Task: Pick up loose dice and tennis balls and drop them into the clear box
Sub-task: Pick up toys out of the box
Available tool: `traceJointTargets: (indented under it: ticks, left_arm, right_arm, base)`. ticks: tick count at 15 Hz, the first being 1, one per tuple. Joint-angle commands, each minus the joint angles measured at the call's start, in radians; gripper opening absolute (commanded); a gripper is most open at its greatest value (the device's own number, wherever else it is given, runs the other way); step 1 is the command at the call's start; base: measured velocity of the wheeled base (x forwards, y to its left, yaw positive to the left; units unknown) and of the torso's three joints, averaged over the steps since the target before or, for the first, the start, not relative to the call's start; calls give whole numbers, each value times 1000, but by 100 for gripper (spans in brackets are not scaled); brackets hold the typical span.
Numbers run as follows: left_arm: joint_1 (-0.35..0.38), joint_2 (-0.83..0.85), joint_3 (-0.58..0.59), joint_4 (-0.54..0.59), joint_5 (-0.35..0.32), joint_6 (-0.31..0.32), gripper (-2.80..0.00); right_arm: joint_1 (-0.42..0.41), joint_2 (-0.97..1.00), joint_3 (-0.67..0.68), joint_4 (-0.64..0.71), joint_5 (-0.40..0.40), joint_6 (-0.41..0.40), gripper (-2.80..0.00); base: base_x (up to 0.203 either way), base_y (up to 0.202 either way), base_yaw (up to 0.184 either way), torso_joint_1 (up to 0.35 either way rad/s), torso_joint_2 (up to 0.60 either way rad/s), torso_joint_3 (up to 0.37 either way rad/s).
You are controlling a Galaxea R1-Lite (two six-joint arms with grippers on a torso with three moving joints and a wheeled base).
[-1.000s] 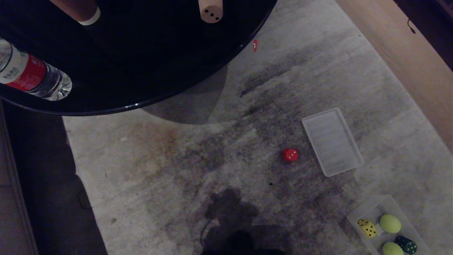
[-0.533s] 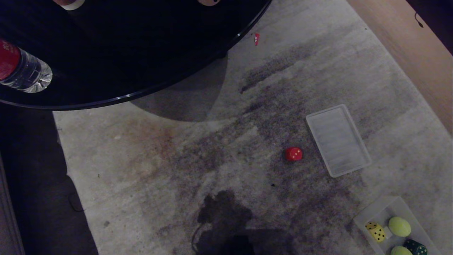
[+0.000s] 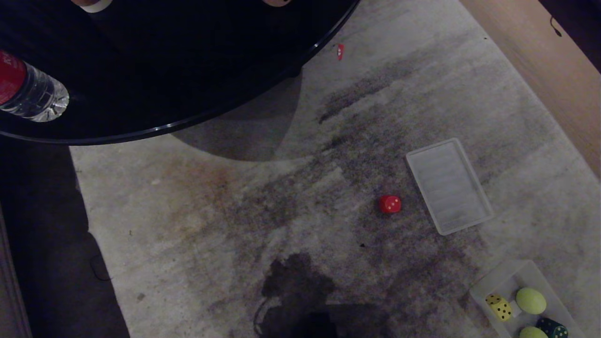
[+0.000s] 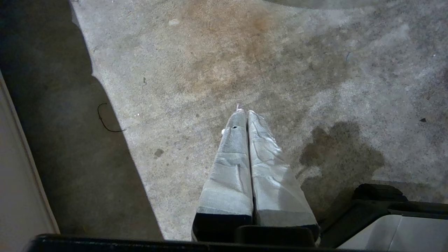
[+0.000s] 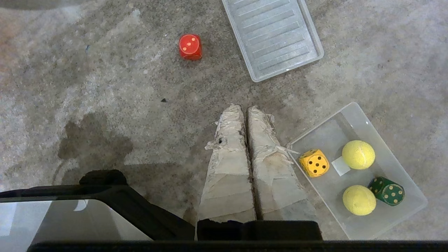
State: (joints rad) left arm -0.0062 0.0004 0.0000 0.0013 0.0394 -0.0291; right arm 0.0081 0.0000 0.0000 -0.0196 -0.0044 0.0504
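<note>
Red die (image 3: 389,204) is sitting loose on the carpet (image 3: 197,225) right of centre, clear box (image 3: 488,286) at lower right, both grippers' fingers (image 5: 245,115) (image 4: 243,117) resting closed, empty; risk: closed fingers knocking the rounded die away.

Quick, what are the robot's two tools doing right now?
Left tool: shut, holding nothing.
Right tool: shut, holding nothing.

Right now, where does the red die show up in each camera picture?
Head view: red die on the carpet, right of centre, just left of the ribbed lid.
Left wrist view: not in it.
Right wrist view: red die near the top, beside the lid.
Shared landmark: the lid, in the head and right wrist views.
</note>
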Motion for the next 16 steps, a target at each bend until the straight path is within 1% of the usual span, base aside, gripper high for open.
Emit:
traceJointTargets:
  ticks: [1, 8, 13, 16]
  left_arm:
    - [0, 1, 2, 0, 1, 0, -280]
    - [0, 1, 2, 0, 1, 0, -280]
    - [0, 1, 2, 0, 1, 0, -280]
    - [0, 1, 2, 0, -1, 2, -280]
  right_arm:
    - [0, 2, 11, 0, 0, 0, -280]
    - [1, 2, 11, 0, 0, 2, -280]
    - [0, 2, 11, 0, 0, 0, -280]
    - [1, 2, 11, 0, 0, -1, -280]
  base:
    - [0, 0, 0, 0, 0, 0]
    - [0, 0, 0, 0, 0, 0]
    - [2, -3, 104, 4, 2, 2]
    - [0, 0, 0, 0, 0, 0]
